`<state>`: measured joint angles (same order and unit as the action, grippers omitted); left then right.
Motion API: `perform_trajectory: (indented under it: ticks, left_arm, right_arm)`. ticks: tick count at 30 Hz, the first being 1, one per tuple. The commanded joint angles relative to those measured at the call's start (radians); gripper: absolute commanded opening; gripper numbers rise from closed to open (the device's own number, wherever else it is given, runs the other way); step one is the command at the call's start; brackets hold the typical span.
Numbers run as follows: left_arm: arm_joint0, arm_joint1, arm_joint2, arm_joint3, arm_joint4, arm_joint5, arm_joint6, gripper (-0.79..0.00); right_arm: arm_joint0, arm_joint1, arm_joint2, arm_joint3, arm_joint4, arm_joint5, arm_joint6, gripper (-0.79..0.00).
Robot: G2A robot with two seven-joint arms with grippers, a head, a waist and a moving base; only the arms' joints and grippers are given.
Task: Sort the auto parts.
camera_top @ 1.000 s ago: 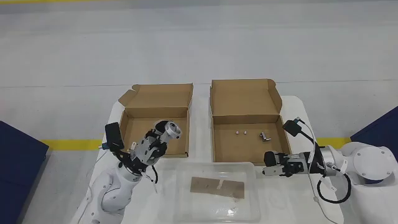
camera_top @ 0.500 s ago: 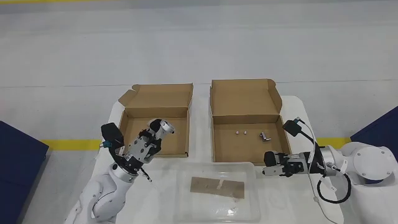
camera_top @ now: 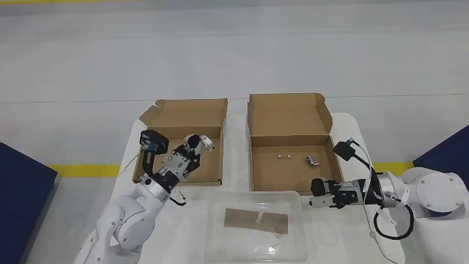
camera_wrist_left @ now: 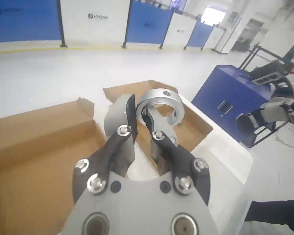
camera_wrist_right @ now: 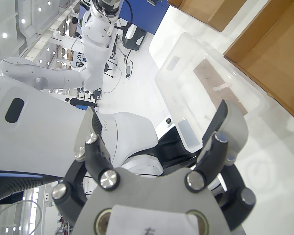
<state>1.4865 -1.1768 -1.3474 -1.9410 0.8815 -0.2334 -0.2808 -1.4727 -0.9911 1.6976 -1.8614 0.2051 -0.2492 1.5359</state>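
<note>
**Above the left box, a ring awaits release**

Over the open brown cardboard box point(camera_top: 209, 167), apart from the clear plastic bin point(camera_top: 253, 195) where the right gripper point(camera_wrist_right: 156, 108) hangs wide and empty, the left gripper point(camera_wrist_left: 139, 113) holds a silver metal collar ring point(camera_wrist_left: 172, 97). Its jaws are narrow, one finger through the bore and one outside. Placing seems in hand; next comes lowering, then opening. The ring looks smooth and thick-walled, with a threaded hole in its wall.
</note>
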Motion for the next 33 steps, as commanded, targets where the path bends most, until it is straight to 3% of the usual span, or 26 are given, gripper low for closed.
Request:
perform_trajectory:
  ticks: [1, 4, 13, 15, 20, 27, 30, 33]
  left_arm:
    - [-0.022, -0.002, 0.014, -0.017, 0.014, 0.091, -0.091, -0.785]
    - [-0.044, -0.004, 0.034, -0.035, 0.081, 0.198, -0.186, -0.785]
    - [-0.042, -0.004, 0.038, -0.031, 0.092, 0.200, -0.192, -0.785]
    - [-0.054, -0.006, 0.048, -0.027, 0.107, 0.241, -0.235, -0.785]
    - [-0.153, -0.017, 0.093, 0.026, 0.111, 0.361, -0.398, -0.785]
    - [-0.357, -0.043, 0.190, 0.220, 0.144, 0.560, -0.644, -0.785]
    - [-0.414, -0.056, 0.235, 0.281, 0.157, 0.613, -0.677, -0.785]
    - [-0.421, -0.059, 0.244, 0.288, 0.157, 0.617, -0.676, -0.785]
  right_arm:
    - [0.000, 0.000, 0.000, 0.000, 0.000, 0.000, 0.000, 0.000]
    - [0.000, 0.000, 0.000, 0.000, 0.000, 0.000, 0.000, 0.000]
    - [0.000, 0.000, 0.000, 0.000, 0.000, 0.000, 0.000, 0.000]
    - [0.000, 0.000, 0.000, 0.000, 0.000, 0.000, 0.000, 0.000]
    - [0.000, 0.000, 0.000, 0.000, 0.000, 0.000, 0.000, 0.000]
    - [0.000, 0.000, 0.000, 0.000, 0.000, 0.000, 0.000, 0.000]
    - [0.000, 0.000, 0.000, 0.000, 0.000, 0.000, 0.000, 0.000]
    - [0.000, 0.000, 0.000, 0.000, 0.000, 0.000, 0.000, 0.000]
